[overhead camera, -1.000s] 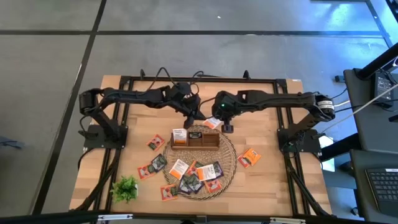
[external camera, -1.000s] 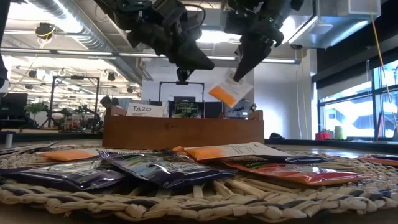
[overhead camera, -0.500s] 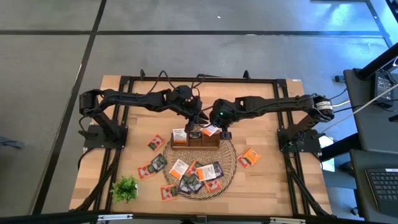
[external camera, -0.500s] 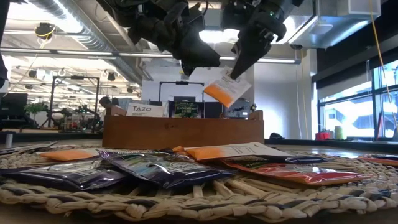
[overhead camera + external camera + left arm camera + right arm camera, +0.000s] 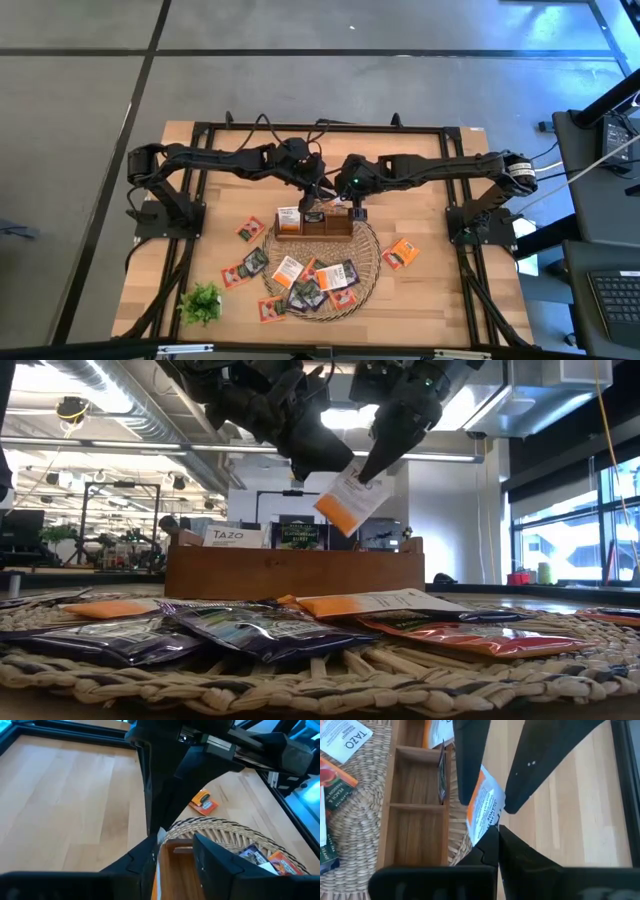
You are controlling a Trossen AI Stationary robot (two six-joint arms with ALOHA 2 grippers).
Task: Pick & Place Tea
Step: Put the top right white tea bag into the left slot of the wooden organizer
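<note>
A white-and-orange tea sachet hangs over the brown wooden tray, with my right gripper shut on it. My left gripper is open right next to it, a finger on either side of the sachet's upper part. I cannot tell whether those fingers touch it. Two sachets stand in the tray's compartments. Several more tea sachets lie flat on the round wicker mat. My right gripper pinches the sachet's white upper corner between its two fingers. The fingers slant down from the table's right side. The sachet hangs tilted below them with its orange end lowest, clear of the tray.
The tray rests on the far part of the mat. An orange sachet lies on the bare wood right of the mat, and red ones lie left of it. A green plant sprig sits at the near left. The dark frame rails border the table.
My right gripper has carried the sachet toward the table's left, up to my left gripper, and the sachet still hangs clear of the tray. My left gripper's fingers now stand wider apart than a second ago.
</note>
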